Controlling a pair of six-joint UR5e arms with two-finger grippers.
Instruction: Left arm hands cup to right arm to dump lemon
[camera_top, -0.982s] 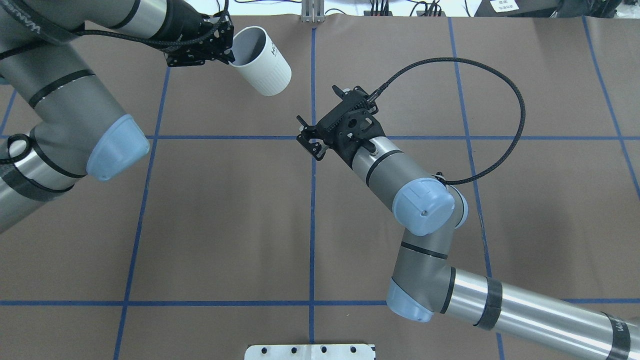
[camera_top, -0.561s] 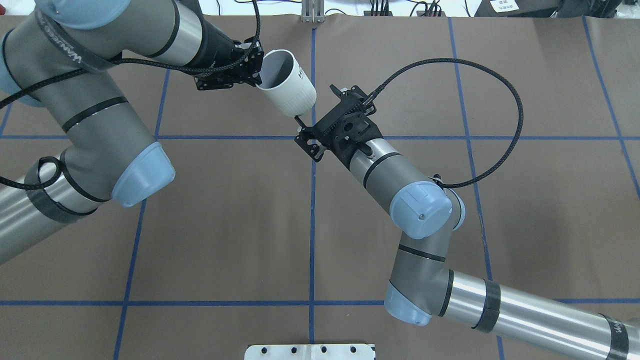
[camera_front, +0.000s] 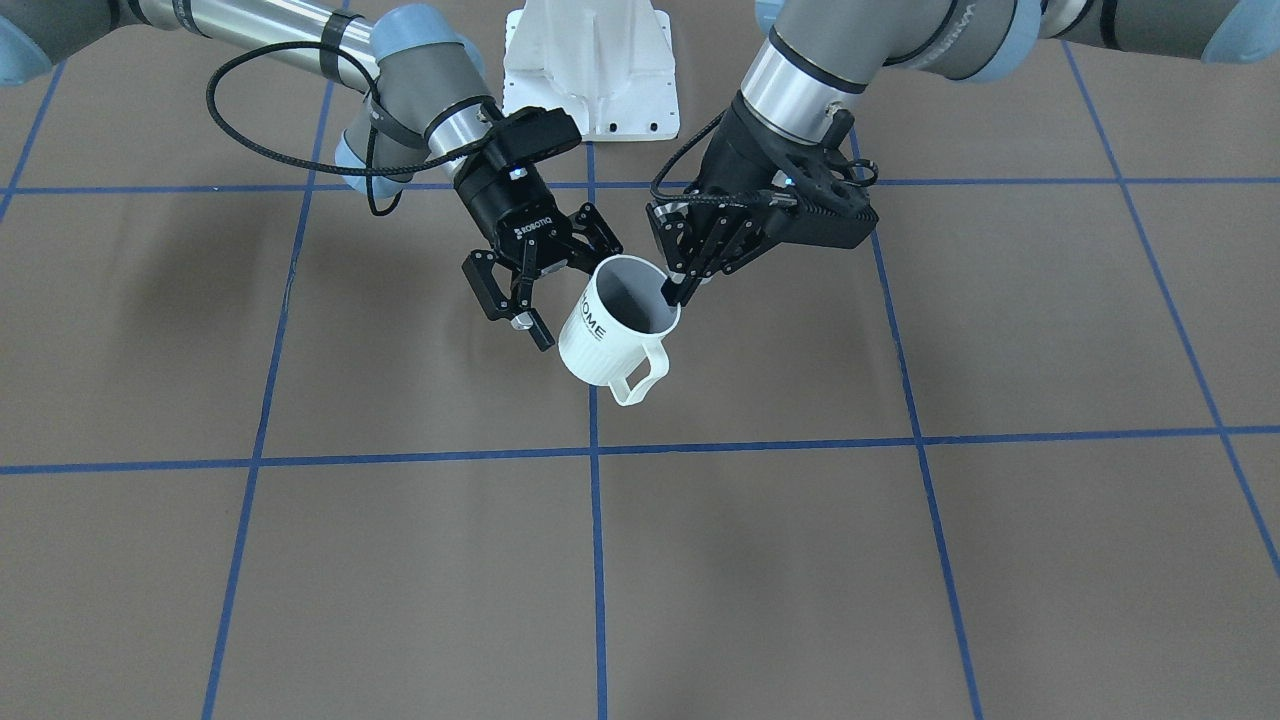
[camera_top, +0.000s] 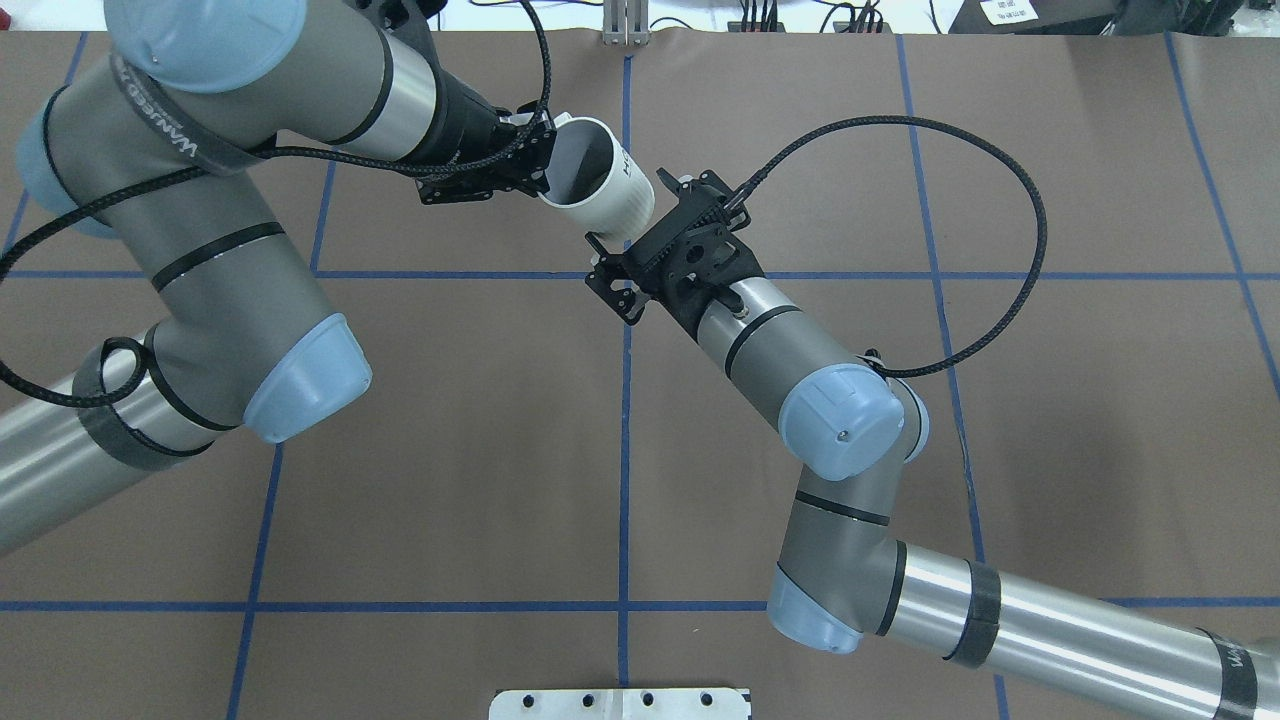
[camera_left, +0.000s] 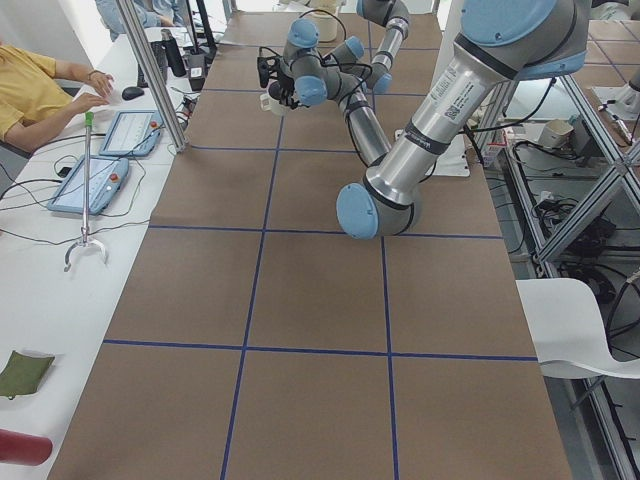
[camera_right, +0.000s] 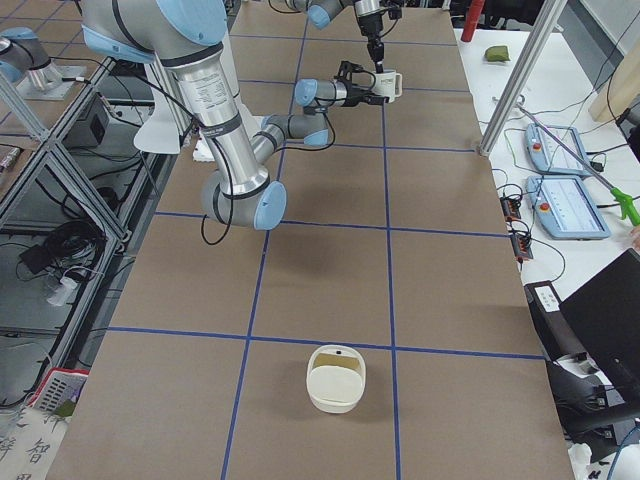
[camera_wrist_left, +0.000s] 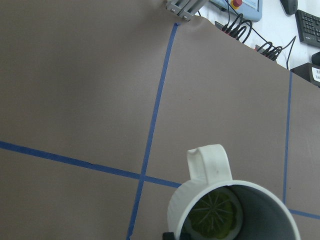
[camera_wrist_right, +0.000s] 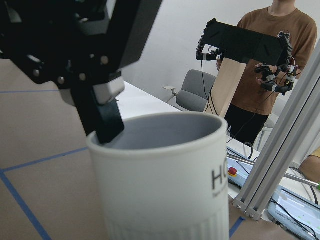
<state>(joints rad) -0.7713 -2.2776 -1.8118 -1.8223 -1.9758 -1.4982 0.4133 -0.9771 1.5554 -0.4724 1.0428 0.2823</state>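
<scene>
The white ribbed cup hangs tilted above the table's middle, handle toward the operators' side. My left gripper is shut on its rim, one finger inside; it also shows in the overhead view. A greenish lemon slice lies in the bottom of the cup. My right gripper is open, its jaws spread on either side of the cup's lettered wall, not closed on it. In the overhead view the right gripper sits at the base of the cup. The cup fills the lower middle of the right wrist view.
A white mounting plate sits at the robot's base. A cream container stands on the table toward my right end. Operator desks with tablets run along the far edge. The right arm's cable loop arcs over the table.
The left arm has carried the cup rightward to the right gripper. The right arm has hardly moved and its gripper has stayed open.
</scene>
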